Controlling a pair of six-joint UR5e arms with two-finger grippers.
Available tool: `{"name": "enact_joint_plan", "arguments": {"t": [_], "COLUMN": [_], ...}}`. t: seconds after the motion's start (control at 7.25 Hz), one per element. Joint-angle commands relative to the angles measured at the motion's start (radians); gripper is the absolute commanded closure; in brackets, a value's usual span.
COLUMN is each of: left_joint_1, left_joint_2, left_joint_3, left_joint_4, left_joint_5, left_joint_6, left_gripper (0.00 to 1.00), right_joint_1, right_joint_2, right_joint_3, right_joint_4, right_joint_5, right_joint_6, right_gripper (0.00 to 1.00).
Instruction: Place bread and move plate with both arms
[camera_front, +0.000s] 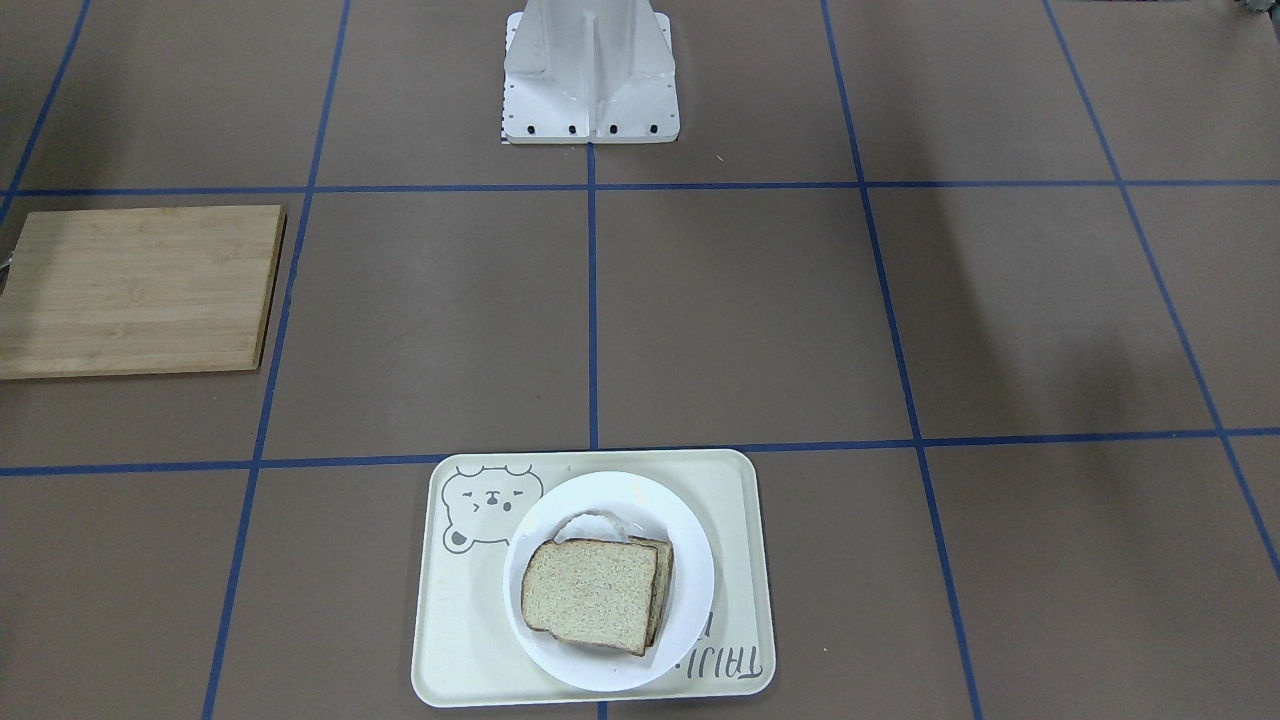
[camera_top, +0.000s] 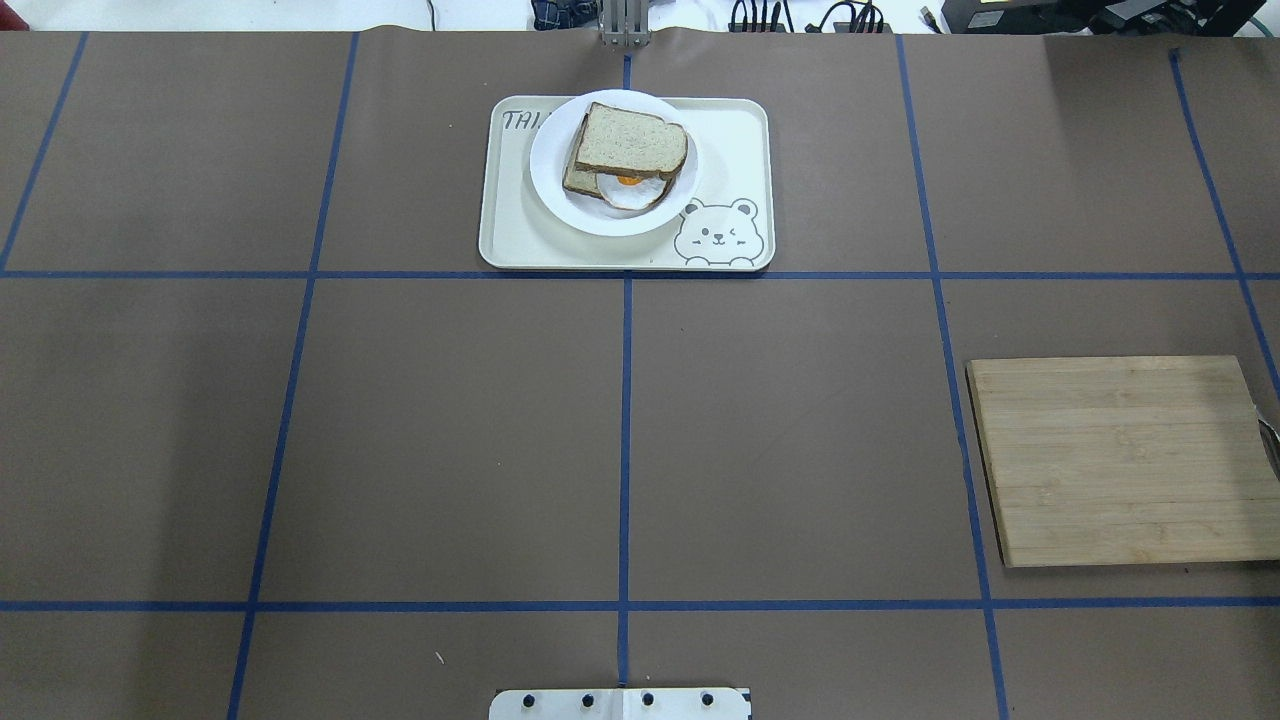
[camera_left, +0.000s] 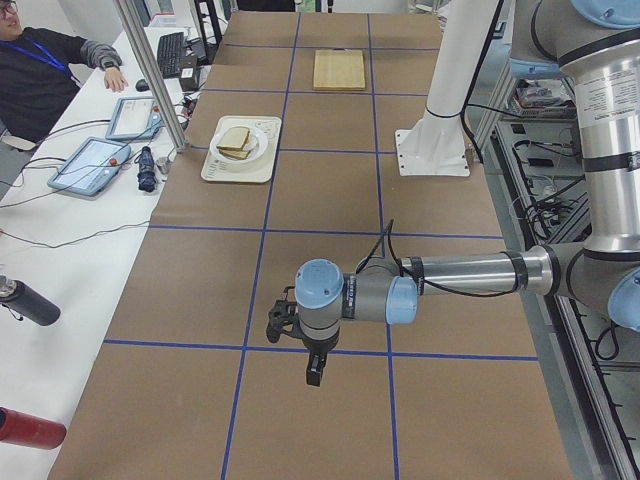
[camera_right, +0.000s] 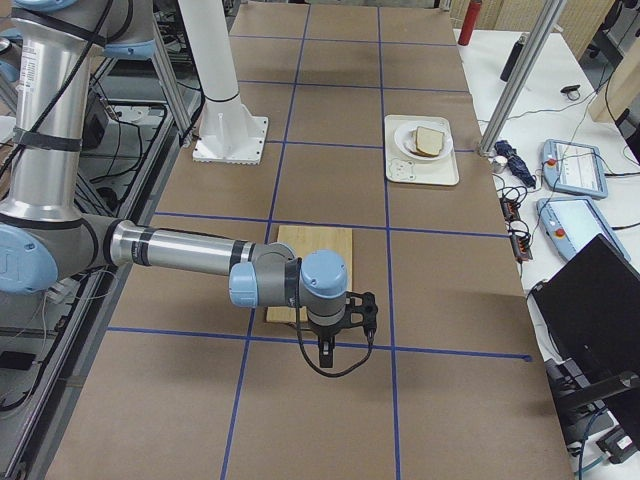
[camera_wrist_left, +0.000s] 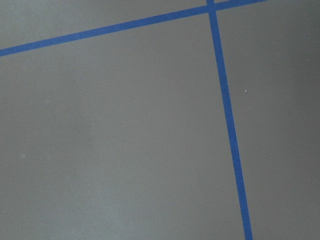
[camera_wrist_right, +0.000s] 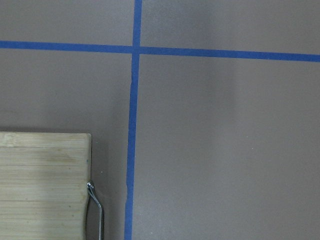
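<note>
The left end effector (camera_left: 313, 372) hangs fingers-down over the bare brown table (camera_top: 800, 450), well above its surface. Only the side camera shows it, so I cannot tell whether its fingers are apart or together. The right end effector (camera_right: 326, 355) also points down, and its fingers cannot be judged either. Just beside it lies a wooden cutting board (camera_top: 1120, 460), whose end carries a metal loop (camera_wrist_right: 95, 210). Well away from both end effectors, between them along the table and at its operators' edge, sits a cream tray (camera_top: 730, 130). The plate (camera_top: 600, 218) rests on the tray. The bread (camera_top: 632, 140) lies on the plate, atop a second slice (camera_top: 578, 180) carrying a fried egg (camera_top: 628, 188).
</note>
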Motion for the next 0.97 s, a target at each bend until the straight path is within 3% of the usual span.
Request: {"name": "enact_joint_plan", "arguments": {"t": [0.0, 0.83], "left_joint_1": [0.002, 0.002], "left_joint_2": [-0.001, 0.0], "left_joint_3": [-0.001, -0.002], "left_joint_4": [0.003, -0.002], "left_joint_5": [0.0, 0.0], "left_joint_6": [0.001, 0.002], "left_gripper": [0.02, 0.02], "right_joint_1": [-0.001, -0.001], "right_joint_2": [0.001, 0.002], "right_joint_3": [0.009, 0.021], "right_joint_4": [0.001, 0.003], "right_joint_5": [0.015, 0.02], "right_joint_6": [0.035, 0.013], "right_gripper": [0.0, 0.0]}}
